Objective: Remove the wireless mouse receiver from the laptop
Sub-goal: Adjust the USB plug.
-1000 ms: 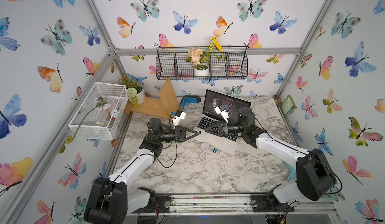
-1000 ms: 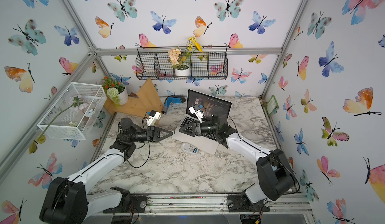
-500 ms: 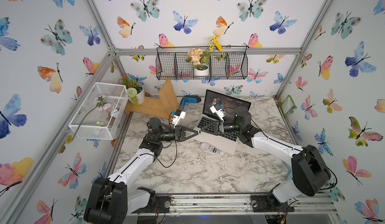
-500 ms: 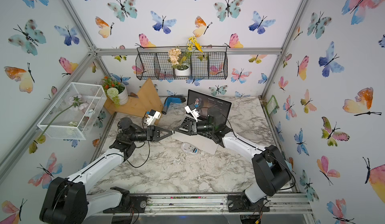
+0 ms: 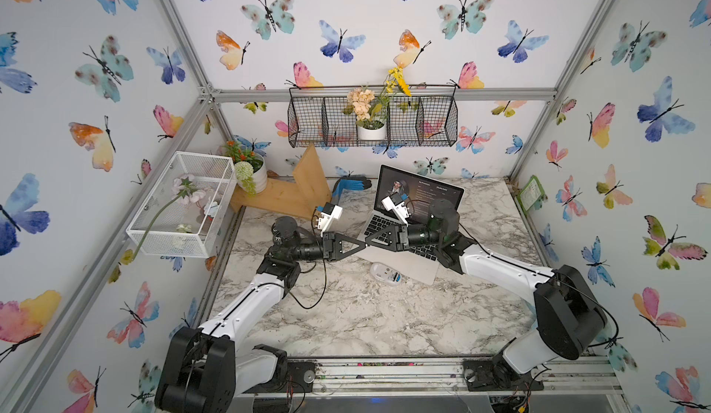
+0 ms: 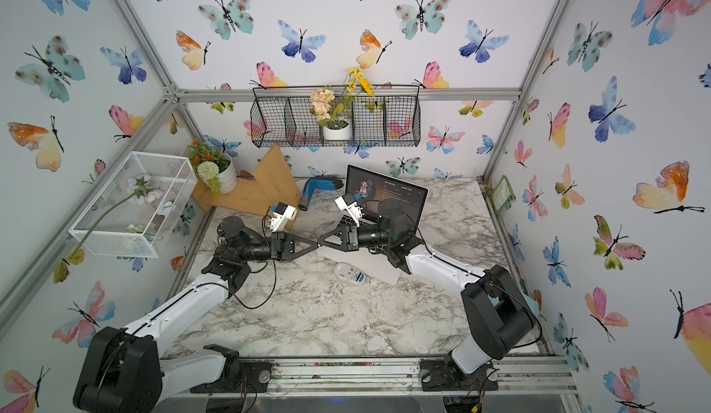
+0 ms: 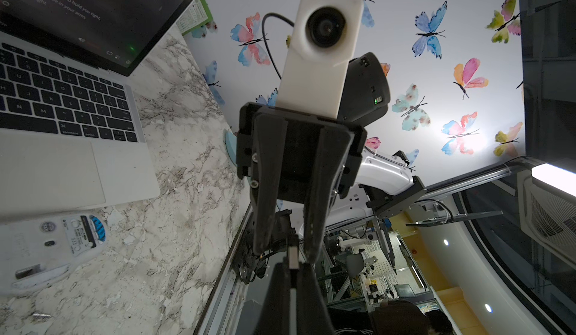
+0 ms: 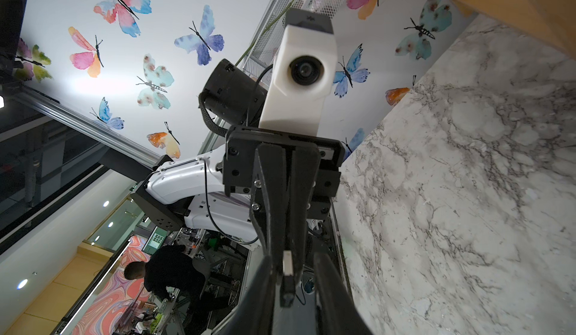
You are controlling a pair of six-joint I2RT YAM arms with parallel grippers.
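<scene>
The silver laptop (image 5: 423, 195) (image 6: 388, 195) (image 7: 62, 99) stands open at the back of the marble table, screen lit. My two grippers meet tip to tip in the air just left of its front corner. The left gripper (image 5: 361, 246) (image 6: 316, 245) (image 7: 292, 266) is shut on the small wireless mouse receiver (image 7: 293, 255) (image 8: 287, 264), whose dark plastic end sticks out past the fingertips. The right gripper (image 5: 367, 243) (image 6: 321, 243) (image 8: 294, 261) has its jaws standing apart on either side of that receiver, with a gap showing at one finger.
A white wireless mouse (image 5: 384, 272) (image 6: 349, 272) (image 7: 46, 246) lies belly up in front of the laptop. A wooden block (image 5: 292, 192), a flowerpot (image 5: 252, 174) and a blue-black object (image 5: 352, 185) sit at the back left. A white mesh basket (image 5: 181, 203) juts from the left wall.
The right gripper swung left from over the laptop keys to the left gripper's tip and narrowed its jaws around the receiver. The left arm stayed put.
</scene>
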